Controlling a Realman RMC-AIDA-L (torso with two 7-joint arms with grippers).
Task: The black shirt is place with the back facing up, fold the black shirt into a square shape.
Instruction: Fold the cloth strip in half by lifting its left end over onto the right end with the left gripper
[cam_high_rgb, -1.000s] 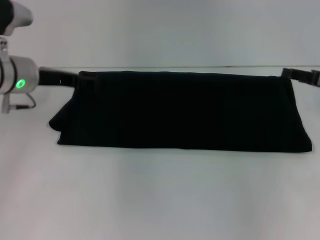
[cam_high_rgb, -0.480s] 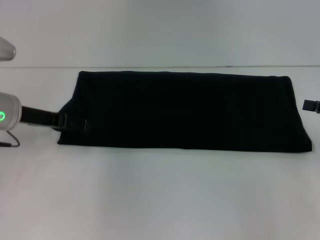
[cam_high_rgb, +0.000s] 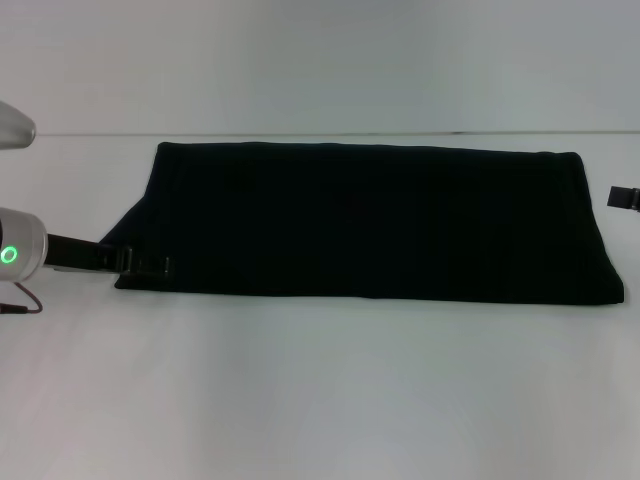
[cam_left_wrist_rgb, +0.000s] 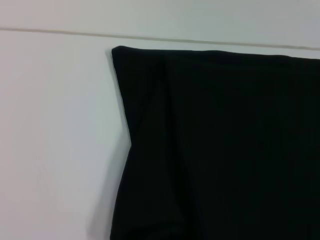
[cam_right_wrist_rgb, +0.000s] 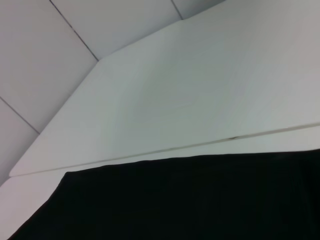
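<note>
The black shirt lies flat on the white table, folded into a long band running left to right. My left gripper is low at the shirt's near left corner, touching or just over its edge. My right gripper shows only as a small black tip at the right edge of the head view, just off the shirt's right end. The left wrist view shows the shirt's left end with its far corner and a sleeve fold. The right wrist view shows the shirt's far edge.
A seam runs across the white tabletop just behind the shirt. Bare white tabletop stretches in front of the shirt. My left arm's silver body with a green light is at the left edge.
My left gripper has moved from the shirt's far left corner toward me to its near left corner. My right gripper has drawn back from the far right corner, rightward and nearer.
</note>
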